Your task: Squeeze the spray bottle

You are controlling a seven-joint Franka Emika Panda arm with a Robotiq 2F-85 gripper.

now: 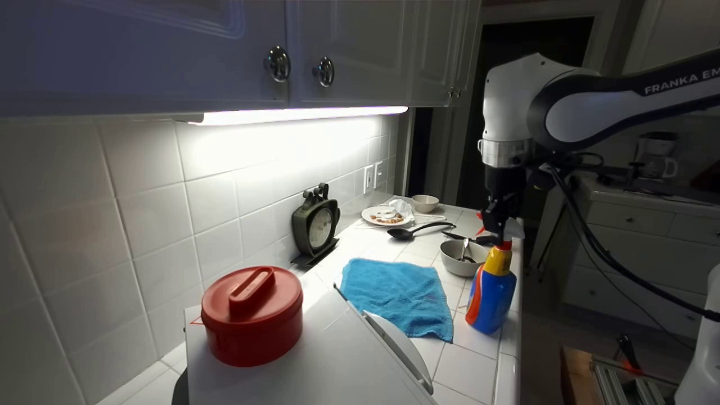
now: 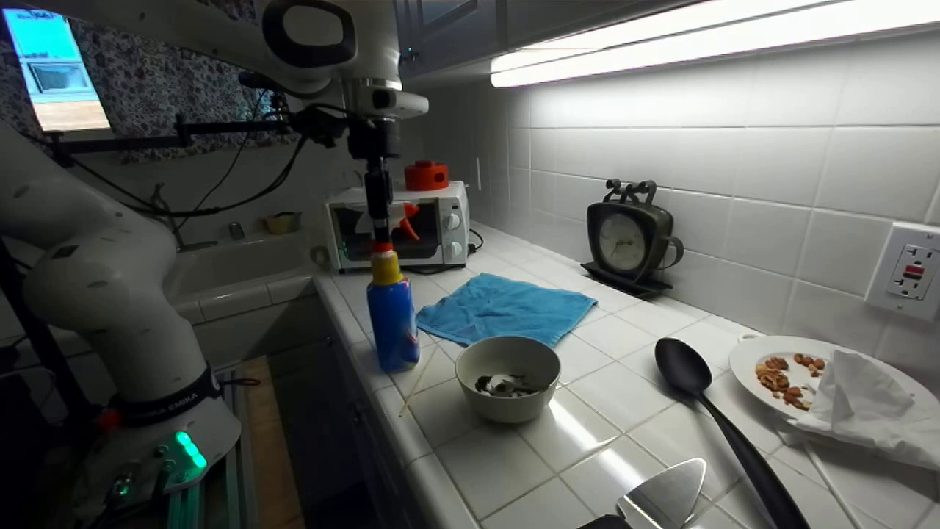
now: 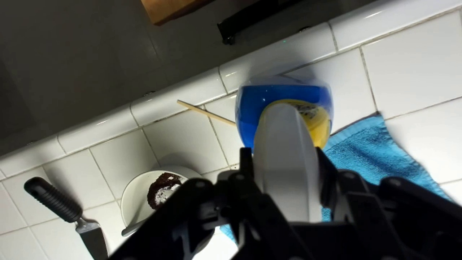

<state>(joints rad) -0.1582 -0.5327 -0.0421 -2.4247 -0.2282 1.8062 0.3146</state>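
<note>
- A black two-fingered gripper (image 3: 283, 155) grips the white head of a blue plastic spray bottle (image 2: 393, 323) with a yellow band and red-orange trigger, fingers closed from both sides; the bottle stands near the edge of a white-tiled counter (image 2: 499, 470).
- A thin tan stick (image 3: 207, 113) lies just beside the bottle, contact impossible to tell; a flat light-blue cloth (image 2: 507, 308) spreads nearby, between bottle and tiled wall.
- A dark metal piece with a round dial (image 2: 624, 239) stands by the wall; a black spoon (image 2: 683, 364) and a black-handled metal server (image 3: 68, 211) lie farther along.
- A pale round bowl (image 2: 507, 411) near the bottle holds dark brown, white-topped contents and a metal utensil (image 1: 464, 247).
- A white plate (image 2: 743, 364) carries shelled nuts (image 2: 772, 378) and crumpled white paper (image 2: 855, 389).
- A round red lidded container (image 1: 253, 329) sits atop a white toaster oven (image 2: 457, 202), its inside hidden.
</note>
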